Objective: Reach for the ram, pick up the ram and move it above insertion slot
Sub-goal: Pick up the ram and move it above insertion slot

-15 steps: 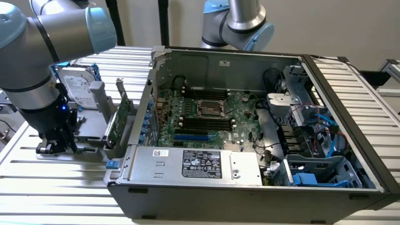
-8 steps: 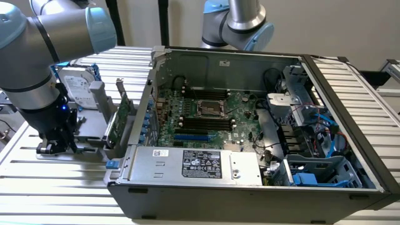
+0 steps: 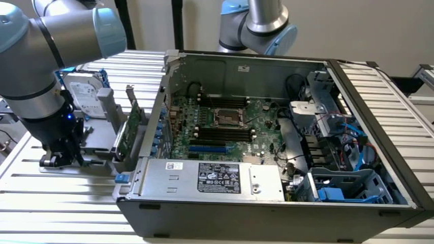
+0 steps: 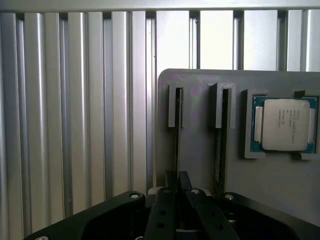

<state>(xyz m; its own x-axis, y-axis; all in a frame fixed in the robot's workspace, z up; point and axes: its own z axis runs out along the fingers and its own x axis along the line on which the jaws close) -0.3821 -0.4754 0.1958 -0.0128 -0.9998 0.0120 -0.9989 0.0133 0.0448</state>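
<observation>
Black pincer (image 4: pixel 178 181) grips the ram (image 4: pixel 177 131) in its grey holder (image 4: pixel 199 145); processor (image 4: pixel 282 125) lettering unreadable.

The ribbed metal table (image 3: pixel 68 203) carries a grey holder plate (image 4: pixel 197 135) right under the gripper (image 4: pixel 178 180) and, just beside it, an open computer case (image 3: pixel 285 213).
</observation>
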